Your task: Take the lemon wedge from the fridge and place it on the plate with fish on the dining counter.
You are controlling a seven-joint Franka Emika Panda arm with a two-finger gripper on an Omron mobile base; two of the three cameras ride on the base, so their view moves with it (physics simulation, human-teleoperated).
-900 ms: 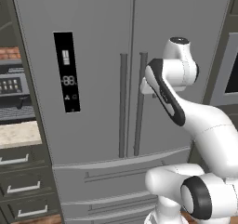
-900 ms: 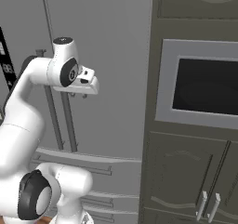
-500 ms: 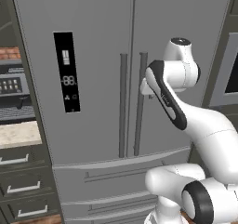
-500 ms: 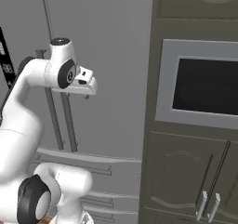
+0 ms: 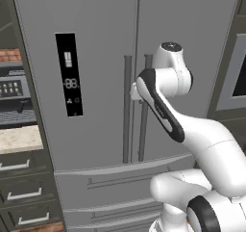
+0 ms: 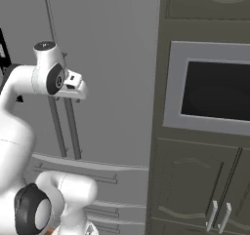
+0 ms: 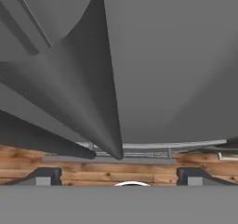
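The fridge (image 5: 96, 58) is a tall grey steel French-door unit with both doors closed; the lemon wedge is hidden behind them. My gripper (image 6: 66, 98) hangs at the right door's vertical bar handle (image 6: 73, 127), high up by the door seam. In the hand view the gripper (image 7: 120, 176) looks down along the fridge (image 7: 176, 56) front, its jaws open wide with the handle bar (image 7: 104, 102) not between the fingertips (image 7: 44, 175). In the left base view my forearm covers the hand next to the handles (image 5: 127, 110). The plate with fish and the dining counter are out of view.
A built-in oven (image 6: 215, 92) with a dark window sits in dark cabinets to the right, cabinet doors (image 6: 195, 190) below it. Left of the fridge are a beige countertop over drawers (image 5: 19, 139) and a black appliance (image 5: 14, 91). Fridge drawers (image 5: 105, 178) lie below the doors.
The upper arm and hand have shifted a little to the left, closer along the right door handle. The fridge doors stay closed.
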